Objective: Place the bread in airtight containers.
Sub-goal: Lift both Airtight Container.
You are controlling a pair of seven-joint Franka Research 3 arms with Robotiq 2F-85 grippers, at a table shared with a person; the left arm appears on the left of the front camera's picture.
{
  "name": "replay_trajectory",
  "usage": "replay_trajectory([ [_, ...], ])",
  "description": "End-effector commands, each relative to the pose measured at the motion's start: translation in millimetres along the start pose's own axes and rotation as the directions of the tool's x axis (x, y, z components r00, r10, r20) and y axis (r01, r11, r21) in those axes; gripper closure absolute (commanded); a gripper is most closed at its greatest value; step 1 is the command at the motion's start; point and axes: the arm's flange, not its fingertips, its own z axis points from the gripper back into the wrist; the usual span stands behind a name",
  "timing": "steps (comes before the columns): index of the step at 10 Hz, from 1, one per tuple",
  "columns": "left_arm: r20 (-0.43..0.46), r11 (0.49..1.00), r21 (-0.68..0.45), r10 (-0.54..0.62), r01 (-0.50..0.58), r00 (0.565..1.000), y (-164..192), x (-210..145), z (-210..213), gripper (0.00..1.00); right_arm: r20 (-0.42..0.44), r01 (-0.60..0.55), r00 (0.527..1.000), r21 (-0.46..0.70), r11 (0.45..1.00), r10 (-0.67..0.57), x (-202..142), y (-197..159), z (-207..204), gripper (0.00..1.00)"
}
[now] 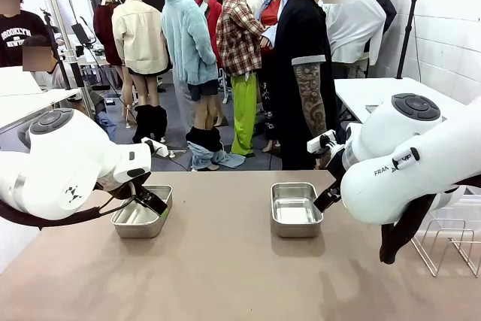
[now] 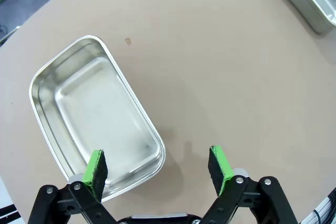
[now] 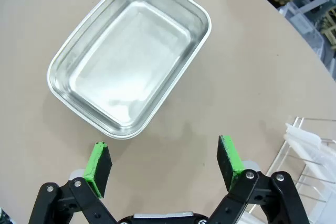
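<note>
Containers awaiting bread. Front view: the left container (image 1: 141, 221) and the right container (image 1: 295, 210) are sitting lidless and empty toward the table's (image 1: 225, 276) far edge, well apart. Left wrist view: the left gripper (image 2: 157, 163) is hovering, jaws apart, above the left container's rim. Right wrist view: the right gripper (image 3: 164, 160) is hovering, jaws apart, over bare table just beside the right container. Judged step: filling is not yet begun; the next move is calling for bread to be fetched or received.
</note>
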Motion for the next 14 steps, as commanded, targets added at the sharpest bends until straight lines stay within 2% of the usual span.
replay_trajectory([
  [1,0.0,1.0,0.0,0.004,-0.004,1.0,2,0,0,0.0,0.0,0.001,1.0,0.0,1.0,-0.001,0,0,0,0.0],
  [6,0.0,1.0,0.0,0.0,0.0,1.0,0,0,0,0.0,0.0,0.0,1.0,0.0,1.0,0.0,0,0,0,0.0],
  [7,0.002,0.999,0.052,-0.011,0.011,1.0,0,10,7,0.0,0.003,-0.009,1.0,0.004,1.0,0.009,7,1,6,0.0],
  [9,0.077,0.994,0.095,-0.057,0.049,0.995,3,25,45,0.0,0.086,0.009,0.996,-0.053,0.999,-0.004,14,-4,43,0.0],
  [11,0.112,0.993,0.117,-0.043,0.029,0.993,33,29,90,0.0,0.184,0.072,0.982,-0.15,0.986,-0.044,7,-26,101,0.0],
  [12,0.128,0.992,0.129,-0.014,-0.002,0.992,52,24,110,0.0,0.216,0.156,0.97,-0.187,0.97,-0.114,-5,-48,130,0.0],
  [13,0.14,0.992,0.121,0.02,-0.037,0.99,75,16,125,0.0,0.208,0.162,0.969,-0.13,0.978,-0.133,-23,-75,158,0.0],
  [14,0.104,0.984,0.145,0.09,-0.104,0.99,100,5,137,0.0,0.256,0.259,0.94,-0.113,0.959,-0.224,-51,-106,188,0.0],
])
